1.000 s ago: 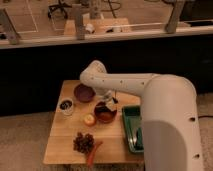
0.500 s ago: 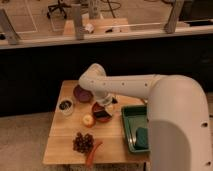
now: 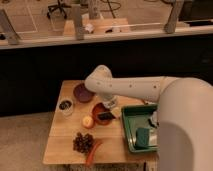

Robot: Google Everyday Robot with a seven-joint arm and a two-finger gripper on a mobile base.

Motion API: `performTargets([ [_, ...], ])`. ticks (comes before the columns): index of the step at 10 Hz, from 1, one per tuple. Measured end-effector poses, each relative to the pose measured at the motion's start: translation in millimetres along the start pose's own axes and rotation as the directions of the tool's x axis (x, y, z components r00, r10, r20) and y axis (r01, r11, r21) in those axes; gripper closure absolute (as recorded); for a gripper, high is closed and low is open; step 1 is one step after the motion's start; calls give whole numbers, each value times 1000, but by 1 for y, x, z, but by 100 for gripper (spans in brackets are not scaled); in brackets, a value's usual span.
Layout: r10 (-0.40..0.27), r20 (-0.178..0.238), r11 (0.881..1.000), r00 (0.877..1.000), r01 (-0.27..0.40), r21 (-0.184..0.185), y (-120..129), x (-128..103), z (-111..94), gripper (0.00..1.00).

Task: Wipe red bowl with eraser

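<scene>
Clenching the eraser [image 3: 105, 116], the gripper [image 3: 109, 107] hangs over the red bowl [image 3: 97, 109]. The eraser's long axis runs left-right across it, much as half a second earlier.

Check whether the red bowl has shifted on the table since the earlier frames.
Yes. The red bowl has shifted slightly left, still between the purple bowl and the green tray; the claw holds the eraser inside it.
</scene>
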Motion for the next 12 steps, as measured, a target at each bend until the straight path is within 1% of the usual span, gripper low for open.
performTargets([
  [1, 12, -6, 1000, 1000, -12, -2, -5, 5, 1, 100],
  [4, 36, -44, 999, 998, -36, 2, -28, 12, 0, 100],
  [5, 41, -57, 999, 998, -41, 3, -35, 10, -1, 100],
  [7, 41, -70, 999, 997, -41, 4, -43, 4, -2, 100],
  [8, 38, -70, 999, 997, -37, 5, -47, -1, -4, 100],
  [10, 20, -56, 1000, 998, -20, 8, -52, -14, -9, 100],
  [12, -6, -45, 1000, 999, 6, 11, -48, -22, -13, 100],
])
